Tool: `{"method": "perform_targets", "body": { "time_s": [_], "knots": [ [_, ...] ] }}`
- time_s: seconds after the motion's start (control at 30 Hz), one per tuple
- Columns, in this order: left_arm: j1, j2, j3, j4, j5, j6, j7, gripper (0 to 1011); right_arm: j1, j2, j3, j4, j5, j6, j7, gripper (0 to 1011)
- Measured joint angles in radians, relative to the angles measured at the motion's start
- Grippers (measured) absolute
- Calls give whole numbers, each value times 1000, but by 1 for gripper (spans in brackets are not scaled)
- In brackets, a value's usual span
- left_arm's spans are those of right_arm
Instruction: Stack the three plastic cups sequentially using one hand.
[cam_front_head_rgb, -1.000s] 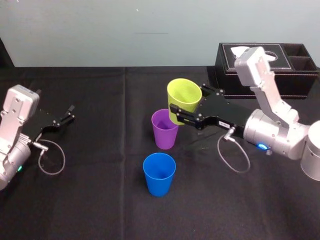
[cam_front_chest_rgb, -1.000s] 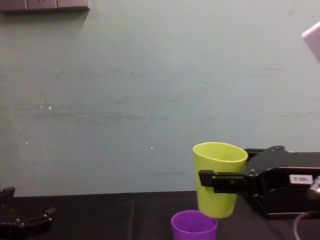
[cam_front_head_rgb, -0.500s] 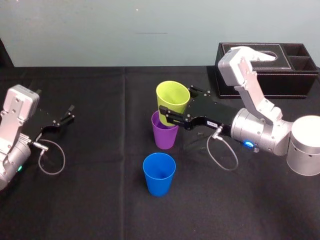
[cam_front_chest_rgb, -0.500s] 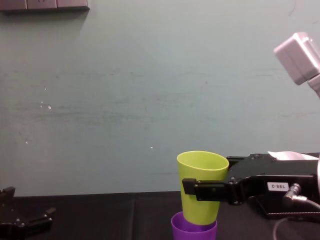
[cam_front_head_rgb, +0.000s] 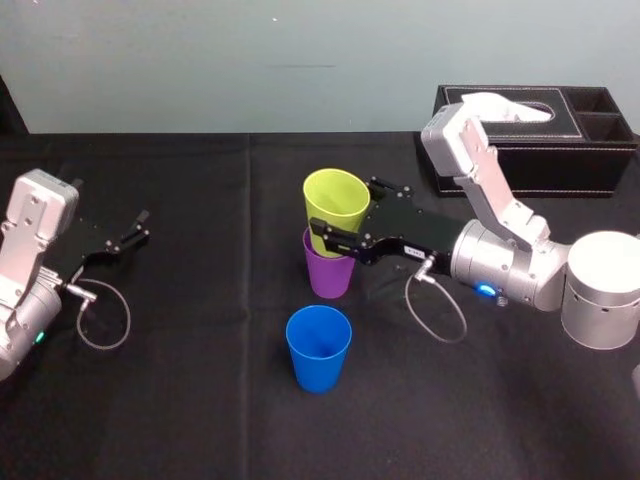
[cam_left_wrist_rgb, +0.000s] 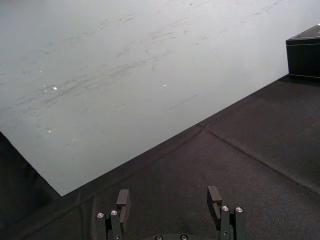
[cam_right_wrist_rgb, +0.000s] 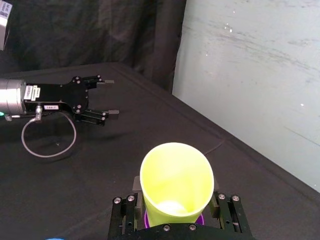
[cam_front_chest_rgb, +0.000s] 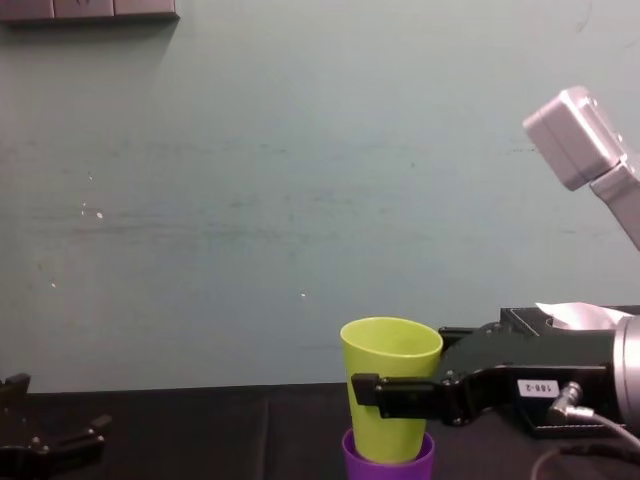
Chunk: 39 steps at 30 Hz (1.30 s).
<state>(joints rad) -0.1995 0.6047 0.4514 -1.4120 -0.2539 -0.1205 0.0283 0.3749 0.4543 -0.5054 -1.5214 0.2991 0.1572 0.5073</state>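
Note:
The yellow-green cup (cam_front_head_rgb: 334, 208) stands upright with its base sunk into the purple cup (cam_front_head_rgb: 329, 272) at the table's middle. My right gripper (cam_front_head_rgb: 337, 218) is shut on the yellow-green cup, one finger on each side of its wall. The chest view has the yellow-green cup (cam_front_chest_rgb: 389, 388) seated in the purple rim (cam_front_chest_rgb: 388, 466), and the right wrist view looks into the yellow-green cup (cam_right_wrist_rgb: 176, 182) between the fingers. The blue cup (cam_front_head_rgb: 319, 346) stands alone, nearer to me. My left gripper (cam_front_head_rgb: 139, 228) rests open at the far left, holding nothing.
A black tissue box (cam_front_head_rgb: 535, 140) sits at the back right, behind my right arm. A grey cable loop (cam_front_head_rgb: 438, 310) hangs from the right wrist, and another cable (cam_front_head_rgb: 103, 315) lies by the left arm. Black cloth (cam_front_head_rgb: 200, 400) covers the table.
The right gripper carried the yellow-green cup leftward and down, from beside and above the purple cup until its base sits inside the purple cup. The left arm has not moved.

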Motion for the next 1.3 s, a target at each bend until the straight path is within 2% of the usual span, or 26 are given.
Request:
{"method": "perform_targets", "body": {
  "time_s": [0.37,1.0,1.2,1.23,1.3],
  "knots": [
    [0,0,0,0,0,0,0,1011,2,-6,-7,24,-1,-7,5,736],
    [0,0,0,0,0,0,0,1011,-2,-6,-6,27,-2,-5,2,741],
    [0,0,0,0,0,0,0,1012,-2,-6,-6,26,-1,-5,1,882],
    [0,0,0,0,0,0,0,1011,-2,-6,-6,26,-1,-5,1,930],
    [0,0,0,0,0,0,0,1011,-2,-6,-6,26,-1,-5,1,958]
  ]
}}
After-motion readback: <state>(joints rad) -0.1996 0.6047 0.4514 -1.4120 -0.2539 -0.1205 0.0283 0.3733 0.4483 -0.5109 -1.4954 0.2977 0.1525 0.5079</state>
